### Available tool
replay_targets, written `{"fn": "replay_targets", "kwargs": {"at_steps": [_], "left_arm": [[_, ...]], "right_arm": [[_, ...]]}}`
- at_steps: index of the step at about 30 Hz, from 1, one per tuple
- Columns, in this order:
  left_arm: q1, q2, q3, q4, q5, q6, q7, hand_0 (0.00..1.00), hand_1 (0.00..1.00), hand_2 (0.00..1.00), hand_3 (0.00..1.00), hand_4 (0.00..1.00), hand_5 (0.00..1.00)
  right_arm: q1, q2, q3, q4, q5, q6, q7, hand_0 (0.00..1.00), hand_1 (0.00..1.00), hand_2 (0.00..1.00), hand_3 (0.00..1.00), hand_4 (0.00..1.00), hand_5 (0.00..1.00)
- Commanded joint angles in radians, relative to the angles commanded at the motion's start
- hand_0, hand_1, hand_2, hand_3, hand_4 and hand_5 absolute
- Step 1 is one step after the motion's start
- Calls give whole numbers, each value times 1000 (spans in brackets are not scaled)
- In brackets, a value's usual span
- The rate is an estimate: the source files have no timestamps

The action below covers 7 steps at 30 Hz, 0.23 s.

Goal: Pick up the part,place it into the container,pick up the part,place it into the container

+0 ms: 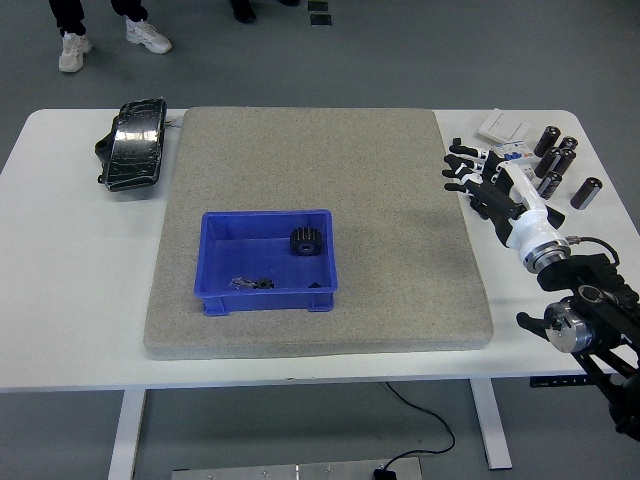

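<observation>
A blue container (266, 261) sits on the grey mat (318, 220), left of centre. Inside it lie a black gear (305, 241) at the back right and a small dark part (251, 284) near the front wall. My right hand (472, 173) hovers over the white table just past the mat's right edge, fingers spread and holding nothing. Several black cylindrical parts (557, 160) stand to its right, with one more (586, 192) set apart. The left arm is out of sight.
A black, plastic-wrapped object (132, 145) lies on the table's left side. White boxes (500, 126) and a tiny black piece (456, 141) rest at the back right. A person's feet (105, 42) show on the floor beyond the table.
</observation>
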Motion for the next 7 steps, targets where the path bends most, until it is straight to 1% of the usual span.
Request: {"fn": "replay_targets", "kwargs": {"at_steps": [7], "left_arm": [[-2,1,-1,0,1,1,2,682,674,633,595,607,469]], "right_arm": [[-1,-3,9,-1,1,2,-1,658,676,696,672,734,362]]}}
